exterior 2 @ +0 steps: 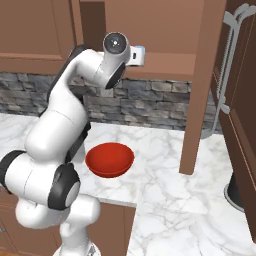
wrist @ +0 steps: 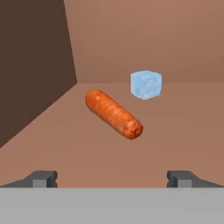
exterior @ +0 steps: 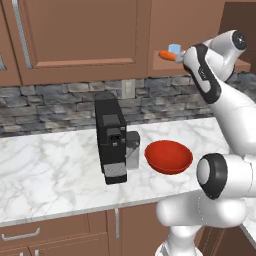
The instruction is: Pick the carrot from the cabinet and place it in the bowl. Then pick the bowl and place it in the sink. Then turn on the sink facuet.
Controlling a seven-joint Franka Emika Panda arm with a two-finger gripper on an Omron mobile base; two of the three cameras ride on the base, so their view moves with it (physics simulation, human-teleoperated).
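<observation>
Carrot (wrist: 114,114) lies on the shelf board of the cabinet (wrist: 175,144), straight ahead of the pincer (wrist: 112,178) and a little beyond its tips, touching neither. It is a short, stubby orange stick with a mottled, slightly darker skin, rounded at both ends and only faintly tapered; it lies slantwise, its nearer end toward the pincer's right finger and its farther end toward the left and deeper in. Just behind it, on the pincer's right, sits a pale blue cube (wrist: 146,85), close to the carrot but apart from it, as far as the hand view lets one judge.

The pincer is open: its two dark tips stand wide apart at either side, with nothing between them, and the carrot's length would fit inside the gap.

In the left base view the carrot (exterior: 167,55) shows as a small orange end on the shelf edge, just before the hand, with the cube (exterior: 174,48) beside it. Well below the pincer, on the marble tabletop (exterior: 50,170), rests the bowl (exterior: 168,156), glossy red, round and shallow, holding nothing. A black coffee machine (exterior: 112,140) stands just beside the bowl.
</observation>
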